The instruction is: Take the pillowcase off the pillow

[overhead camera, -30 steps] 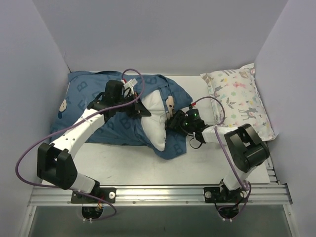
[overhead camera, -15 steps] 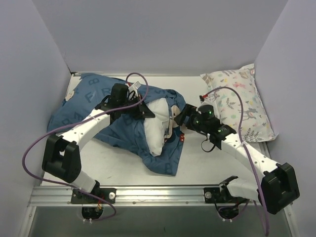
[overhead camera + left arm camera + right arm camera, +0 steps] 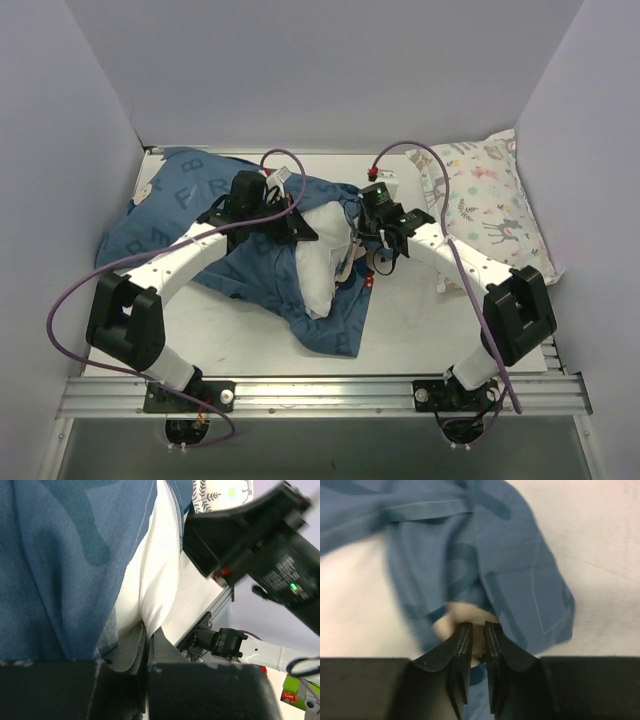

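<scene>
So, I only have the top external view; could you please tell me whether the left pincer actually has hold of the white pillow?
Observer: Yes. In the left wrist view the left pincer is shut on a fold of the pillow, right beside the blue edge of the pillowcase.
Operator: Thank you. And could you tell me what the right one is holding?
Observer: Nothing yet. In the right wrist view the right pincer is still closing at the pillowcase, with a pale printed patch of the blue cloth just beyond its tips.
</scene>
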{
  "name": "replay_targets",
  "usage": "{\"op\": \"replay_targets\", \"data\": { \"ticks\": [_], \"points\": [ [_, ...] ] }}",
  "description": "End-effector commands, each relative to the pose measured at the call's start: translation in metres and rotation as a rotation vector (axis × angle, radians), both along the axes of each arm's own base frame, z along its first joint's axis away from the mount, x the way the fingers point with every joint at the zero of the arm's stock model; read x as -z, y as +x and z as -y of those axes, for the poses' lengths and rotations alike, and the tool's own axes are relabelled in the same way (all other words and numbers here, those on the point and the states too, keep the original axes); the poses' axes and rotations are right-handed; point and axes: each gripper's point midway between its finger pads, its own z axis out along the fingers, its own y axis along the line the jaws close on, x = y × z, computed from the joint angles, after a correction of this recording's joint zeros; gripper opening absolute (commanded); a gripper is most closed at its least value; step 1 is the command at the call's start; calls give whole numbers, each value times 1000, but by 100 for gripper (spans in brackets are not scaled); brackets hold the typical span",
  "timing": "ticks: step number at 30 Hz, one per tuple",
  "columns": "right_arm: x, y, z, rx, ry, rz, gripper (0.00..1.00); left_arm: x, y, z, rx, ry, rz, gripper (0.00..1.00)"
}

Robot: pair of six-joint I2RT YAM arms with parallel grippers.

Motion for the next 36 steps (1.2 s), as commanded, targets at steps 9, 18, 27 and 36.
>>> {"op": "replay_targets", "data": {
  "ticks": [9, 18, 27, 36],
  "points": [
    [39, 26, 93, 228, -73, -150, 0, -85, -41, -7, 80, -80, 193, 0],
    [-39, -12, 56, 106, 59, 23, 43, -74, -23, -3, 45, -35, 171, 0],
    [-51, -62, -8, -73, 78, 57, 55, -78, -21, 8, 55, -55, 180, 0],
    [-8, -42, 12, 20, -76, -11, 28, -84, -33, 0, 57, -50, 196, 0]
  ]
}}
